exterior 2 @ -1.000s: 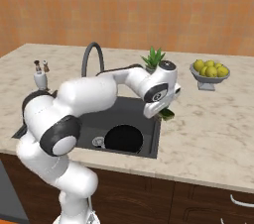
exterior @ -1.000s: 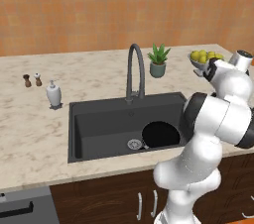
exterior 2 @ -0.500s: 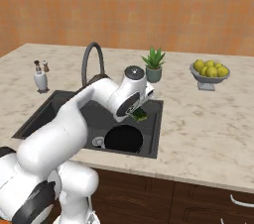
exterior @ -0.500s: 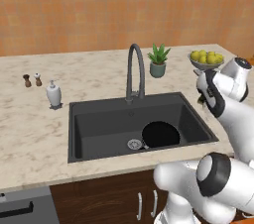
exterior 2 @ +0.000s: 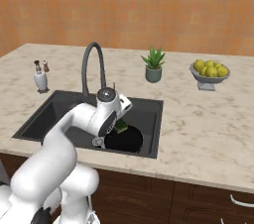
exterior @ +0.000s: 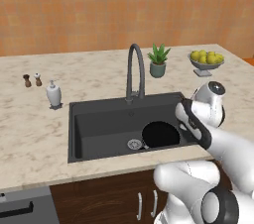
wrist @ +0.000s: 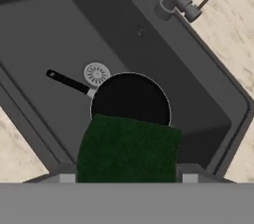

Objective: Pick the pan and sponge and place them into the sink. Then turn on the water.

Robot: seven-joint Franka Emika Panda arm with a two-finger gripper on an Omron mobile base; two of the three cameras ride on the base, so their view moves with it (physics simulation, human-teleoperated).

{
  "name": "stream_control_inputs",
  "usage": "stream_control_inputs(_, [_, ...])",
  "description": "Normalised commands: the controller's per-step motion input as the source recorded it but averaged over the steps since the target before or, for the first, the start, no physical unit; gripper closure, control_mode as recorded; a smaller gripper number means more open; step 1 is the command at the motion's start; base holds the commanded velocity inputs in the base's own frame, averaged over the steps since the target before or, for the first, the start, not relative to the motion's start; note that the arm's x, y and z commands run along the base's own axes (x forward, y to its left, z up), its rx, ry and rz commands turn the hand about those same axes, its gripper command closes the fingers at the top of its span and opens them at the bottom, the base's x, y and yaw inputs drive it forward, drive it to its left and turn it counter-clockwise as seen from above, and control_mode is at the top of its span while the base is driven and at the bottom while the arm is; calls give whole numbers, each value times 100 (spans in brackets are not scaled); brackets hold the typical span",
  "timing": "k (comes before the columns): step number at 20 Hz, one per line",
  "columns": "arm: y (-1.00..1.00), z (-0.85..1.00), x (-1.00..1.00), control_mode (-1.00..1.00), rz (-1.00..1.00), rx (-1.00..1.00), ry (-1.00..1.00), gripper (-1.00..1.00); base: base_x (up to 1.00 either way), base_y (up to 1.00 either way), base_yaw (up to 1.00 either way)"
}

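Note:
The black pan [wrist: 131, 100] lies flat in the right half of the dark grey sink [exterior: 99, 119], its handle [wrist: 67, 82] pointing toward the silver drain [wrist: 96, 73]. My gripper [wrist: 128, 178] hangs just above the pan and is shut on the sponge [wrist: 128, 151], whose dark green side faces the hand camera. From the right base view, the sponge [exterior 2: 120, 126] shows as a green patch under the hand, over the pan [exterior 2: 124, 140]. The arched faucet [exterior: 135, 72] stands at the sink's back rim with no water running.
A potted plant [exterior: 158, 61] and a bowl of yellow fruit [exterior: 206, 61] stand behind and to the right of the sink. A soap dispenser [exterior: 53, 94] and two small shakers [exterior: 32, 80] sit on the counter to its left.
The arm has swung from the sink's right edge leftward and down over the basin, carrying the sponge to just above the pan. The pan has not moved.

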Motion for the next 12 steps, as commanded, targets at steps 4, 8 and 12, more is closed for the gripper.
stream_control_inputs(4, [0,-65,50,-100,0,0,2,100,0,0,0])
stream_control_inputs(8, [0,-46,86,-100,4,0,2,100,0,0,0])
stream_control_inputs(12, [0,-36,92,-100,3,0,4,100,0,0,0])
